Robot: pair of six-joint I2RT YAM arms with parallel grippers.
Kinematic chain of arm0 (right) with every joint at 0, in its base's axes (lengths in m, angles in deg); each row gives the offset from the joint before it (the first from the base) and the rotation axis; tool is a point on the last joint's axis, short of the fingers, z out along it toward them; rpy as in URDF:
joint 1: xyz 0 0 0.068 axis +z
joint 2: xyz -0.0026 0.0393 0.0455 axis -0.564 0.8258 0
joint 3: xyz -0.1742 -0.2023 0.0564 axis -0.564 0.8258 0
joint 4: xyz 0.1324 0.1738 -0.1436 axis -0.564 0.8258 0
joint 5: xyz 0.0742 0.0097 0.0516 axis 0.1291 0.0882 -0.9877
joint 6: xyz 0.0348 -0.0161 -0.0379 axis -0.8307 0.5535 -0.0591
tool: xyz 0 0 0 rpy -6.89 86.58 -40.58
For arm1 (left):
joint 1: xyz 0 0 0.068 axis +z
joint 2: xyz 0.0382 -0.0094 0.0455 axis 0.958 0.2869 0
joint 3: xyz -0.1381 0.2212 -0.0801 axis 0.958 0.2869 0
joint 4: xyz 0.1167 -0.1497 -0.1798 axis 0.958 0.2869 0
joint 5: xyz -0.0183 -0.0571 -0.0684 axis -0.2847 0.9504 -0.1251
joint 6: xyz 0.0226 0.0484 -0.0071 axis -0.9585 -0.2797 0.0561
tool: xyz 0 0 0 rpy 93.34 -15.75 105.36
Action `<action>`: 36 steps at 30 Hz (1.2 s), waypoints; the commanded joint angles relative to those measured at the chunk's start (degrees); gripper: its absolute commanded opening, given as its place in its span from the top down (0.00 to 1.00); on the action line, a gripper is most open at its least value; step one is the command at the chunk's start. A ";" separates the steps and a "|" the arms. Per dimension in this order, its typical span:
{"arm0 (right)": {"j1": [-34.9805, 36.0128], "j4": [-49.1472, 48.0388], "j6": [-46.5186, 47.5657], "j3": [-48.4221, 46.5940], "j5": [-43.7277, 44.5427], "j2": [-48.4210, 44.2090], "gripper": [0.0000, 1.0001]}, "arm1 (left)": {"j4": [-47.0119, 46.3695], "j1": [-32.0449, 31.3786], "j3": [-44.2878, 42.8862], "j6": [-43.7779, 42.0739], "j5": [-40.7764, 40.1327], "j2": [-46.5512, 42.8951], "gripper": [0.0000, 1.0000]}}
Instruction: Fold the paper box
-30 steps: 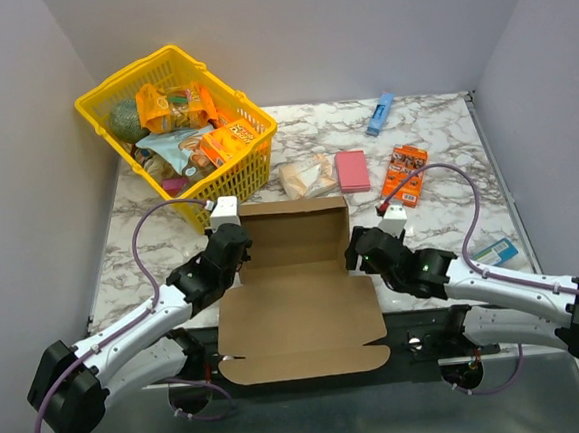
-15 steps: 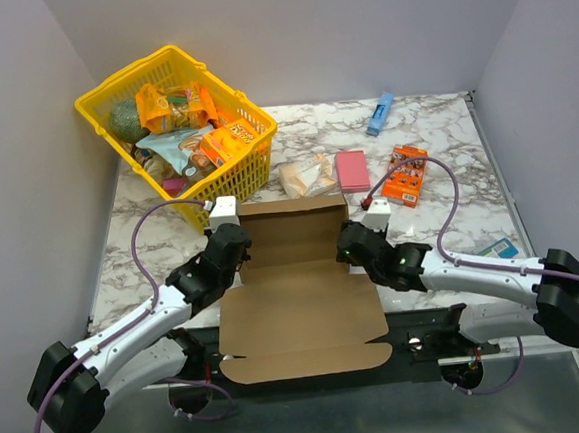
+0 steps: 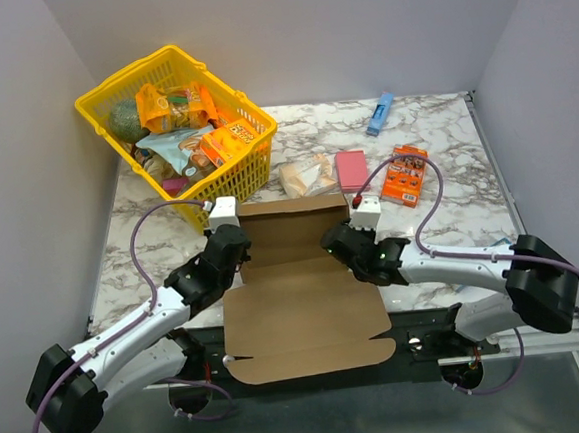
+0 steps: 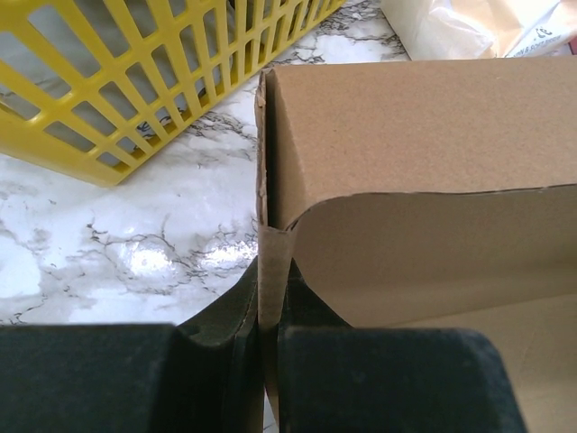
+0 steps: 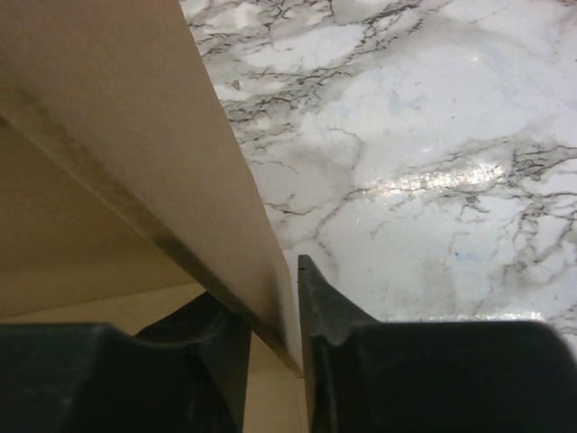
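I count one plain brown corrugated cardboard box, long axis near-to-far, lid toward the near edge — left gripper pinches a wall and right gripper is closing on another.

Left wrist: paper box runs off my right and bottom edges, yellow basket off top and left. Right wrist: box wall cut top and left, blurry up close. From above, I can't read the packages.

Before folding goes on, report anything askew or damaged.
No damage shows. The brown corrugated cardboard box lies with its near flap overhanging the near edge of the marble table, and the yellow plastic basket sits skewed at the far left corner.
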 commanded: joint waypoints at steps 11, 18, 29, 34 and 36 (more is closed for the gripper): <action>-1.50 21.05 -16.73 -5.35 8.50 6.93 0.85 | 0.79 0.05 0.03 1.59 -3.10 -3.07 1.00; -1.42 20.00 -10.44 -8.07 6.58 5.09 0.83 | -0.01 0.05 -1.10 0.88 0.14 -0.62 1.00; -1.33 25.53 1.18 -6.32 -6.60 -13.34 0.16 | 9.21 0.57 -8.58 -2.02 9.08 5.97 1.00; -1.42 22.29 16.64 -7.19 -18.62 -23.12 0.14 | 13.17 1.10 -14.10 -5.87 16.66 10.36 1.00; -1.42 22.28 21.81 -10.42 -21.19 -24.53 0.15 | 15.36 1.37 -15.69 -7.37 19.90 12.74 1.00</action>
